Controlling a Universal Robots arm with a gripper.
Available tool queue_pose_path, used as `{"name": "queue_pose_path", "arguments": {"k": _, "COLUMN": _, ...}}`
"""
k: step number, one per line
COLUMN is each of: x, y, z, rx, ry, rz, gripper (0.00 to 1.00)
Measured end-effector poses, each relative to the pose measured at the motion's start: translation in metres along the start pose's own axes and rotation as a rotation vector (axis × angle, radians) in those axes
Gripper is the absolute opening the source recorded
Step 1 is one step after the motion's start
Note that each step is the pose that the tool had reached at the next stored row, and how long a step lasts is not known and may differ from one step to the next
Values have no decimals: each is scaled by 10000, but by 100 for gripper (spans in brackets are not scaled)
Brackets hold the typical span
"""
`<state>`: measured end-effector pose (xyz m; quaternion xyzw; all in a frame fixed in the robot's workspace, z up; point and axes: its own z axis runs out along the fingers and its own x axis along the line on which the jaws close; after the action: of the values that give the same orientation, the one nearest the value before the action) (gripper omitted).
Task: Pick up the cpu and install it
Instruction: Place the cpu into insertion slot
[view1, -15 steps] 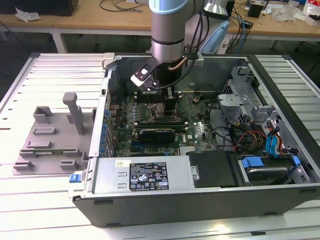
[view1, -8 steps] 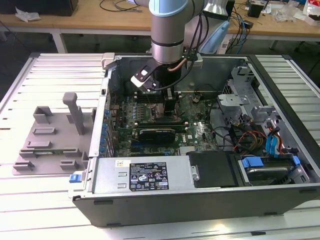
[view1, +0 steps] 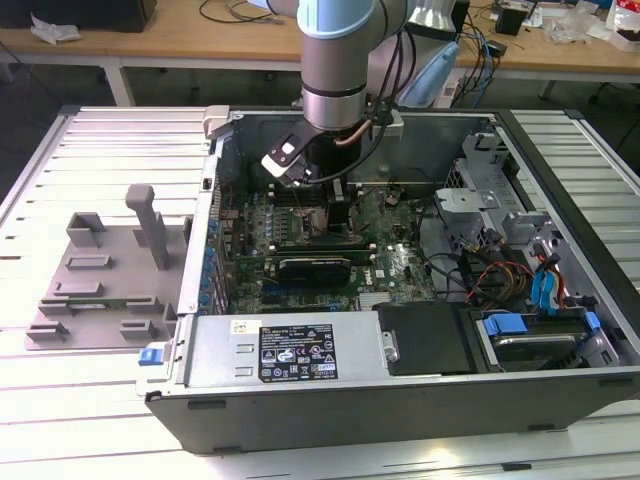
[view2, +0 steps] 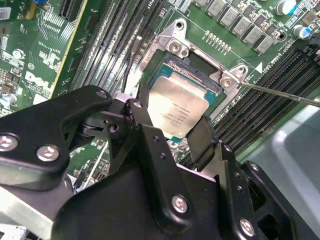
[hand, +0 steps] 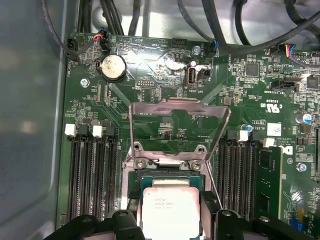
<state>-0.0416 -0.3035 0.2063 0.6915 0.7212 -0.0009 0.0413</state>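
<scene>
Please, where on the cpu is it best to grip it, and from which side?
Grip two opposite thin edges, coming from straight above. The cpu is flat, its silvery top facing up over the open socket, so only the edges offer hold. The gripper has its jaws there.

Square cpu (view2: 177, 110) with pale silvery top, flat at the open socket (view2: 197, 65), tight between the jaws.

- Exterior view: off the arm, high up, looks down at an angle on the whole case (view1: 400, 405) on the counter (view1: 90, 410); mid range.
- First wrist view: v. close, faces motherboard (hand: 165, 100) approx square-on.
- Second wrist view: close too, oblique, past tool (view2: 172, 120) body.
- Both wrist views share cpu (hand: 171, 212) & socket (hand: 167, 162); exterior view has same motherboard, small.
</scene>
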Motion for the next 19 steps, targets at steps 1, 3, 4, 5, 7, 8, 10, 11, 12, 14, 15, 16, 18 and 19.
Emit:
{"name": "queue_pose_path", "arguments": {"k": 1, "x": 1, "y": -4, "z": 7, "rx": 1, "ry": 0, "rz": 5, "gripper": 55}}
{"name": "queue_pose_path", "arguments": {"k": 3, "x": 3, "y": -22, "z": 35, "rx": 1, "ry": -1, "rz": 21, "gripper": 55}}
{"name": "queue_pose_path", "arguments": {"k": 4, "x": 4, "y": -22, "z": 46, "rx": 5, "ry": -6, "rz": 101, "gripper": 55}}
{"name": "queue_pose_path", "arguments": {"k": 5, "x": 4, "y": -24, "z": 53, "rx": 15, "ry": -15, "rz": 221, "gripper": 55}}
{"name": "queue_pose_path", "arguments": {"k": 7, "x": 8, "y": -23, "z": 64, "rx": 15, "ry": -10, "rz": 242, "gripper": 55}}
{"name": "queue_pose_path", "arguments": {"k": 8, "x": 11, "y": -24, "z": 79, "rx": 17, "ry": -9, "rz": 242, "gripper": 55}}
{"name": "queue_pose_path", "arguments": {"k": 10, "x": 11, "y": -25, "z": 83, "rx": 18, "ry": -11, "rz": 242, "gripper": 55}}
{"name": "queue_pose_path", "arguments": {"k": 11, "x": 11, "y": -25, "z": 84, "rx": 18, "ry": -10, "rz": 242, "gripper": 55}}
{"name": "queue_pose_path", "arguments": {"k": 12, "x": 11, "y": -23, "z": 85, "rx": 16, "ry": -7, "rz": 243, "gripper": 55}}
{"name": "queue_pose_path", "arguments": {"k": 14, "x": 11, "y": -9, "z": 89, "rx": 15, "ry": -3, "rz": 244, "gripper": 55}}
{"name": "queue_pose_path", "arguments": {"k": 15, "x": 11, "y": -9, "z": 96, "rx": 18, "ry": -3, "rz": 244, "gripper": 55}}
{"name": "queue_pose_path", "arguments": {"k": 16, "x": 11, "y": -10, "z": 104, "rx": 21, "ry": -4, "rz": 242, "gripper": 55}}
{"name": "queue_pose_path", "arguments": {"k": 18, "x": 12, "y": -9, "z": 106, "rx": 17, "ry": 0, "rz": 243, "gripper": 55}}
{"name": "queue_pose_path", "arguments": {"k": 19, "x": 12, "y": -9, "z": 106, "rx": 16, "ry": 0, "rz": 242, "gripper": 55}}
